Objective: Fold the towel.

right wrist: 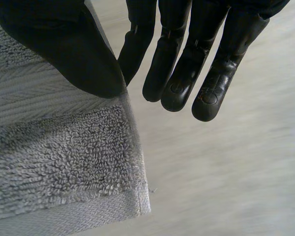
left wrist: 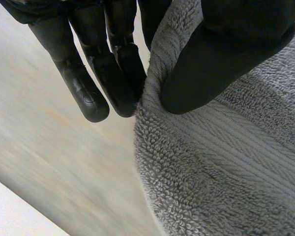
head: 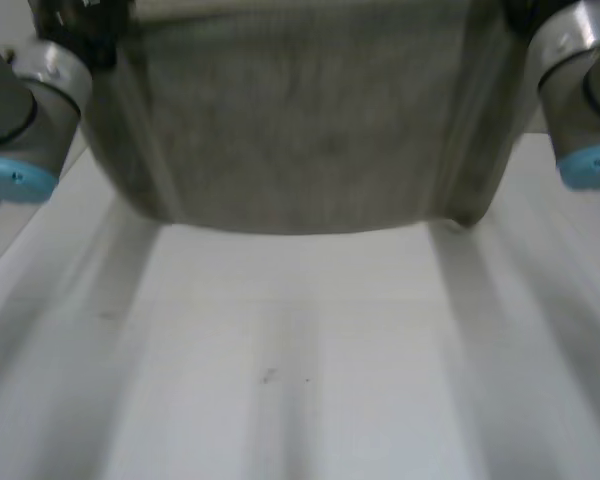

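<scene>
Towel (head: pixel 300 130) hangs spread above white table (head: pixel 300 380). Left hand (left wrist: pixel 226 54) pinches towel edge, right hand (right wrist: pixel 64 49) pinches towel near corner, each thumb against fingers.

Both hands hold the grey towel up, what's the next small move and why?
Probably lower the left hand and right hand together until the lower edge of the grey towel meets the white table: each pinches an edge, and the towel hangs spread between them.

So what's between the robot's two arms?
The towel, hanging spread between the left arm and right arm above the table, as the head view shows.
</scene>
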